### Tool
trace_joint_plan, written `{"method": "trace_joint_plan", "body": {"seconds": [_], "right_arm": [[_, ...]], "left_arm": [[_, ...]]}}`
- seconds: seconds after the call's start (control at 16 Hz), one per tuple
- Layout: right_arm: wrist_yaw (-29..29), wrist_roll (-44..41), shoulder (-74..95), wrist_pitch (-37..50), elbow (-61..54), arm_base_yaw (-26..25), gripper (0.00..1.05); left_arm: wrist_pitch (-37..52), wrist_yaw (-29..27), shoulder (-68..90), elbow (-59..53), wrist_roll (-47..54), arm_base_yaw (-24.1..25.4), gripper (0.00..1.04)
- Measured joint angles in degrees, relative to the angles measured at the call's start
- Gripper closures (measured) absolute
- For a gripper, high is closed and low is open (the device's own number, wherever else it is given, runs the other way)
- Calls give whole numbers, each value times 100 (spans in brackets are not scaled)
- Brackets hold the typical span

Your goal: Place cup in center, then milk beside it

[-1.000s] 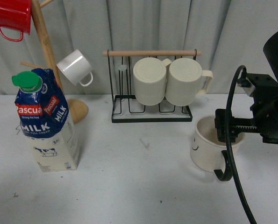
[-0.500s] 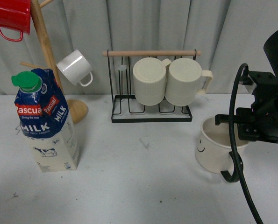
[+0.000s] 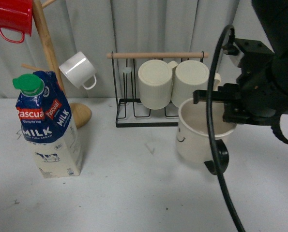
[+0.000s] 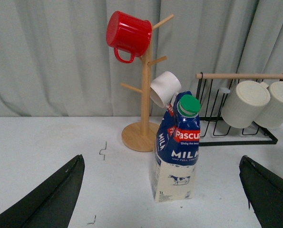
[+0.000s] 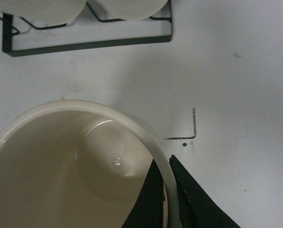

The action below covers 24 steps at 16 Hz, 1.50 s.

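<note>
Wide cream cup (image 3: 194,144) w/ black handle, small black smiley, empty inside

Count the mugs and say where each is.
5. A red mug and a white mug hang on the wooden tree; two cream mugs sit on the wire rack; the right gripper holds the cup.

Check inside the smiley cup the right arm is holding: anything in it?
Nothing visible in the cup: bare cream interior, one tiny glossy speck on the bottom. The right pincer grips the rim; its inner finger hides a strip of wall.
</note>
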Motion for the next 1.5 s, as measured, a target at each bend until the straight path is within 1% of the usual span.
{"method": "trace_joint_plan", "body": {"seconds": [0.19, 0.38, 0.56, 0.94, 1.44, 1.5], "right_arm": [[278, 387, 398, -254, 348, 446, 102], [549, 745, 896, -494, 684, 667, 102], [713, 920, 1154, -540, 1010, 616, 102], [595, 1086, 1182, -337, 730, 431, 102], [525, 1405, 1259, -114, 715, 433, 102], [514, 1408, 1259, -105, 704, 433, 100]], "left_arm": [[2, 0, 0, 0, 0, 0, 7], [0, 0, 0, 0, 0, 0, 7], [0, 0, 0, 0, 0, 0, 7], [2, 0, 0, 0, 0, 0, 7], [0, 0, 0, 0, 0, 0, 7], [0, 0, 0, 0, 0, 0, 7]]}}
